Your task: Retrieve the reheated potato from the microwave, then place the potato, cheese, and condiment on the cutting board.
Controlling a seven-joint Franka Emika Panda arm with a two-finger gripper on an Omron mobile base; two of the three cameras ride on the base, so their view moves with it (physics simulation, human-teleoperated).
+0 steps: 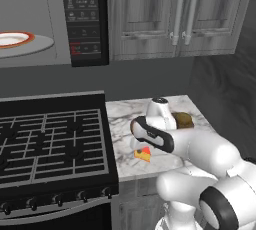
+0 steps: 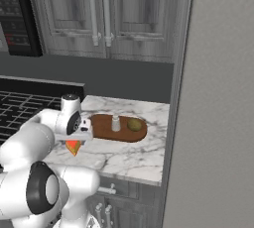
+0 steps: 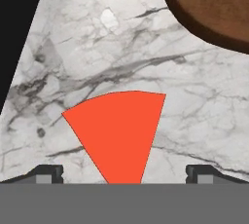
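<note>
The cheese [image 3: 119, 130], a red-topped wedge with yellow-orange sides, lies on the marble counter [image 3: 194, 96] left of the cutting board [image 2: 101, 125]. My gripper [image 3: 125, 173] hangs open just above the cheese [image 2: 73, 146], a fingertip on either side and nothing held. The potato [image 2: 134, 124] and the pale condiment shaker [image 2: 115, 123] rest on the board. From the left base view my arm hides most of the board; the potato [image 1: 183, 119] and the cheese [image 1: 142, 154] peek out beside it. The microwave [image 1: 85, 19] stands open at the upper left.
A white plate with an orange-red rim [image 1: 15, 40] sits inside the microwave. The black gas stove [image 1: 50, 139] borders the counter on the left. Grey cabinets [image 2: 99, 14] hang above the counter and a wall [image 2: 218, 98] closes its right side.
</note>
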